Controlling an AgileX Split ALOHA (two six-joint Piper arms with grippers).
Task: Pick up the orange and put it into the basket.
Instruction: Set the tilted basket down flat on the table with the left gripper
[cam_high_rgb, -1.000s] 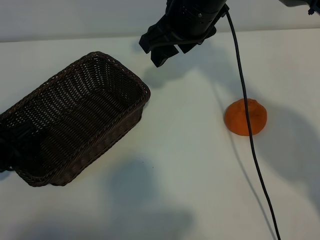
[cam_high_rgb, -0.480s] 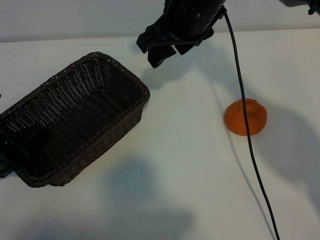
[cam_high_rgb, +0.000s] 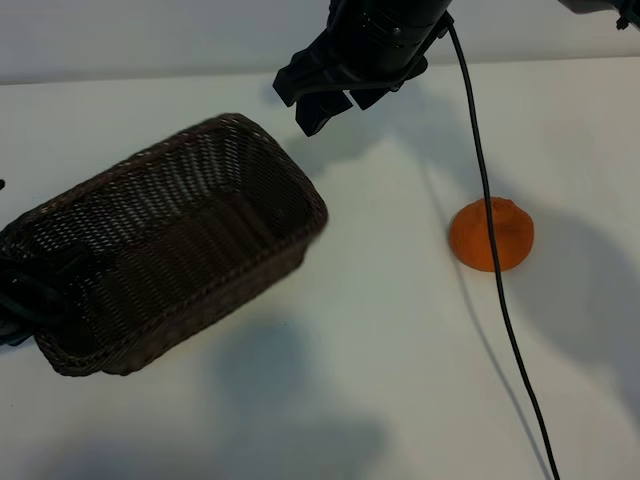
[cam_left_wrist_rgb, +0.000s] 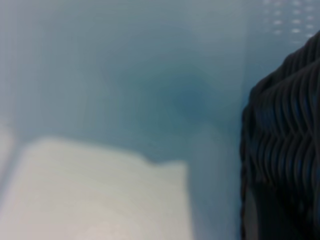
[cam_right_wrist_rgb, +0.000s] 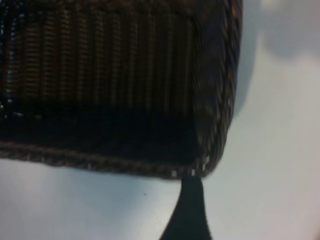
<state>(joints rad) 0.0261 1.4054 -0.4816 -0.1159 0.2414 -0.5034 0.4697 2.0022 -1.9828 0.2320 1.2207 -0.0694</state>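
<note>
The orange (cam_high_rgb: 490, 235) lies on the white table at the right, touched by neither gripper. The dark brown wicker basket (cam_high_rgb: 215, 290) is at the left, with its right end down on the table. My left gripper (cam_high_rgb: 20, 295) sits at the basket's left end, shut on its rim; in the left wrist view only a strip of the basket's weave (cam_left_wrist_rgb: 285, 130) shows. My right gripper (cam_high_rgb: 300, 108) hangs open and empty above the table's far side, beyond the basket's right corner and well left of the orange. One of its fingers (cam_right_wrist_rgb: 187, 215) shows over the basket's corner (cam_right_wrist_rgb: 215, 75).
A black cable (cam_high_rgb: 505, 330) from the right arm runs down across the picture in front of the orange. White table surface lies between the basket and the orange, and along the near side.
The left gripper has closed on the basket's left end. The basket's right end has swung to the right. The right arm and the orange have stayed put.
</note>
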